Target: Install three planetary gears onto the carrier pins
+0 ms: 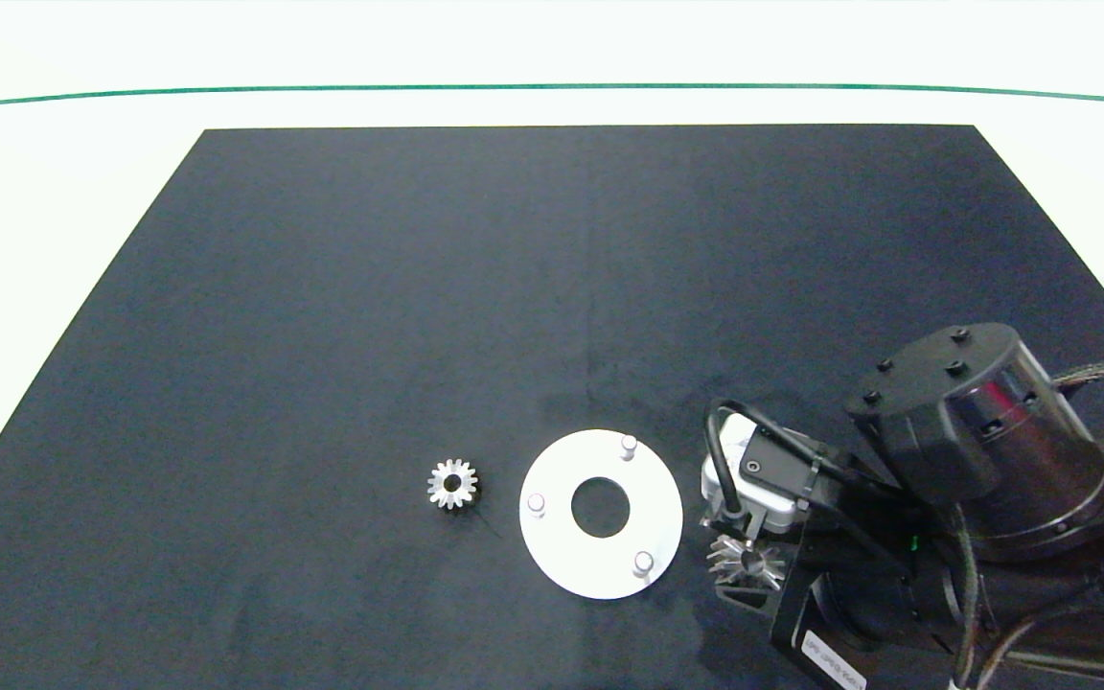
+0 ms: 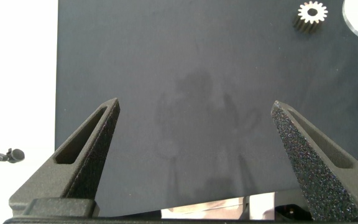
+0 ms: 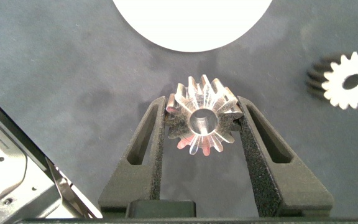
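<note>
Gear (image 3: pixel 202 116) sits pinched between right gripper (image 3: pixel 202 124) fingers, beside disc (image 3: pixel 191 22).

My own fingers hide a little of the gear (image 1: pixel 746 562) I hold; the white disc (image 3: pixel 191 22) runs off the edge, perhaps half showing.

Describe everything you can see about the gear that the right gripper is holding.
The planetary gear is small, silver and metallic-looking, with pointed teeth all around and a round centre hole. The right gripper is shut on it, one grey finger pressing each side of its toothed rim. In the head view it sits just beside the white disc, near the pin on that side, not yet on any pin. It is held clear of the black mat.
</note>
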Motion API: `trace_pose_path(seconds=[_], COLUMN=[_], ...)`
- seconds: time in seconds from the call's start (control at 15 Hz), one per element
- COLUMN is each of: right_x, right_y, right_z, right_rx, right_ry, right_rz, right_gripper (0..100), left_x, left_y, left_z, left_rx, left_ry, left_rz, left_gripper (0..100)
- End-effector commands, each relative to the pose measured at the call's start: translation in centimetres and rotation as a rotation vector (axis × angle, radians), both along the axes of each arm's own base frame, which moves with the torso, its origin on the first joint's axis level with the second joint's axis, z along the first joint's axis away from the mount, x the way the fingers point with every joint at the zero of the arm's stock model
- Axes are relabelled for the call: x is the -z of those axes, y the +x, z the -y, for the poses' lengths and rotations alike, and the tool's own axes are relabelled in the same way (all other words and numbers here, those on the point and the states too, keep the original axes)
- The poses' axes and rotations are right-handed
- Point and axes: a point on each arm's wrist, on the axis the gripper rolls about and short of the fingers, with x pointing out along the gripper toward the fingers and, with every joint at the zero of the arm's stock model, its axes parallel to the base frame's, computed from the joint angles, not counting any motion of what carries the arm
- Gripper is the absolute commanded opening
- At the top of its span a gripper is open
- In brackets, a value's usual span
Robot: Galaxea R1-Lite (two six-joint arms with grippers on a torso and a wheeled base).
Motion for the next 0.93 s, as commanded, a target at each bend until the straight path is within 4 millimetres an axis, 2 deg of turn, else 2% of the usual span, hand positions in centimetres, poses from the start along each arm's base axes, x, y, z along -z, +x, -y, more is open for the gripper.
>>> trace_pose_path(seconds=[0.07, 0.47, 0.93], right_x=[0.8, 0.8, 1.1], right_y=[0.4, 0.8, 1.1], right_z=[-1.7, -3.7, -4.8], right_rx=[-0.025, -0.042, -0.048], right_ry=[-0.027, -0.035, -0.054], right_rz=[-0.010, 0.006, 0.012], right_gripper=[7, 7, 7], left_x=[0.0, -0.4, -0.4], left_y=[0.1, 0.2, 0.3], left_z=[0.0, 0.0, 0.0], left_rx=[0.000, 0.000, 0.002], left_ry=[0.002, 0.001, 0.001], left_rz=[-0.007, 0.014, 0.013], left_gripper=[100, 100, 100])
